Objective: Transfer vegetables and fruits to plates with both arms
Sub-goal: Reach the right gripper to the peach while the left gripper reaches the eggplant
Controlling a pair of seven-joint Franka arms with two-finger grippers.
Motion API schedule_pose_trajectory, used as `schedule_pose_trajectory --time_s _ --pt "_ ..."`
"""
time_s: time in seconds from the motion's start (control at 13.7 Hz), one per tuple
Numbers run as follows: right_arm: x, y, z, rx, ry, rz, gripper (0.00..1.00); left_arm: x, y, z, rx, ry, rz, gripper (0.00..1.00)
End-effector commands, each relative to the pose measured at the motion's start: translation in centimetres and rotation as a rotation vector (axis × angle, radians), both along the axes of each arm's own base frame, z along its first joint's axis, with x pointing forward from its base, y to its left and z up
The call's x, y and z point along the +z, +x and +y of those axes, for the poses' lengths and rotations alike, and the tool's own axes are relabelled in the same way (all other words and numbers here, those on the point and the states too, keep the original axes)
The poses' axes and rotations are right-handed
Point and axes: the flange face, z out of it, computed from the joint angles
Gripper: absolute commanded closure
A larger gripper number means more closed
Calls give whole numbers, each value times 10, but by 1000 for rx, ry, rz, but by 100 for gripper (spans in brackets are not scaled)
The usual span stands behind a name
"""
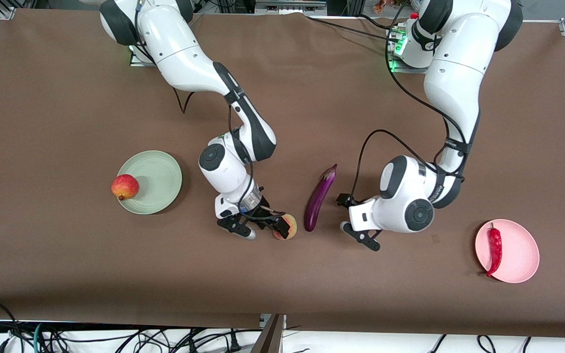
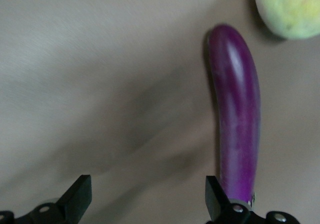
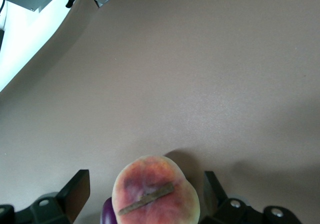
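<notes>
Front view, pale green plate (image 1: 157, 169): toward the right arm's end of the table; red fruit (image 1: 125, 187) sits on its rim, so I count that one done.
Right gripper (image 1: 262, 226): low over the table near the middle, fingers spread wide on either side of the peach (image 1: 286, 227). Nothing held yet, as far as I can see.
Peach vs right gripper: right wrist view puts the peach (image 3: 155, 192) between the two fingers (image 3: 75, 193), gaps on both sides, not pinched. It lies just beside the lower end of the eggplant.
Step in hand, my read: right arm grasping the peach. I'd centre the fruit between the pads, drop a touch lower, close slowly so it doesn't roll toward the eggplant, then lift straight up before swinging to the green plate.
Eggplant (image 1: 319, 198): lying on the table mid-way between the two grippers, stem end farther from the front camera.
Left gripper (image 1: 359, 230): just beside the eggplant, on the left arm's side, jaws open and empty.
Eggplant vs left gripper: left wrist view shows the eggplant (image 2: 237, 111) off-centre, by one finger (image 2: 216, 198), not between them. I'd shift across its mid-body before closing.
Pale pink plate (image 1: 517, 251): toward the left arm's end; chili pepper (image 1: 494, 249) already on it, near the edge.
</notes>
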Motion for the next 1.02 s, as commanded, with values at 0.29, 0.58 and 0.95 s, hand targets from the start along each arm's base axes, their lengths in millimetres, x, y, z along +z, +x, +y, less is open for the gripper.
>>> schedule_pose_trajectory --time_s 0.29,0.58,0.95 --pt "-16 -8 17 -37 35 18 0 17 -48 -46 54 53 77 0" --pt "-16 -7 13 -30 28 13 31 10 -66 -76 54 80 65 0" --pt "-5 -1 8 -19 21 8 100 -3 -69 -78 3 131 -58 0"
